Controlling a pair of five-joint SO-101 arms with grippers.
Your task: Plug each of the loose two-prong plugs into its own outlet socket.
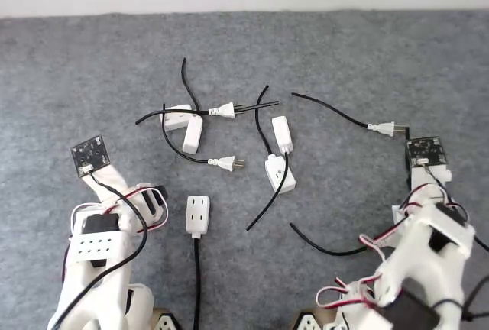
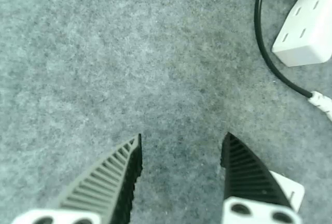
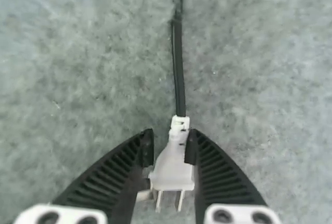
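— Starting at the left, what is there?

— The left claw [image 2: 181, 146], black ribbed fingers on a white arm, stands spread apart over the grey felt-like mat [image 1: 69, 63], with nothing between the fingers. Just beside it lies a white rectangular plastic outlet block [image 1: 197, 214], slotted face up. Its black cord [image 1: 196, 276] runs to the near edge.

— And farther back?

— A second outlet block [image 1: 177, 116] and a third outlet block [image 1: 191, 135], both white, lie at an angle to each other and seem to touch.

— Any plugs there?

— Just right of that pair a white two-prong plug [image 1: 223, 110] lies loose, prongs pointing right. A second plug [image 1: 225, 163] lies nearer, prongs also to the right. In the middle come a fourth outlet block [image 1: 282, 133] and a fifth outlet block [image 1: 275, 171], with a black cable lying across the fifth.

— So the count?

— Six outlet blocks and four plugs.

— Where is the last one?

— Well to the right, close to the sixth block. The fourth plug [image 3: 171, 169] is between the opening fingers of the right claw [image 3: 168, 138], prongs toward the wrist. Its black lead [image 3: 178, 79] stretches away over the mat.

— Any writing?

— Small moulded marks on that plug's neck, too small to read.
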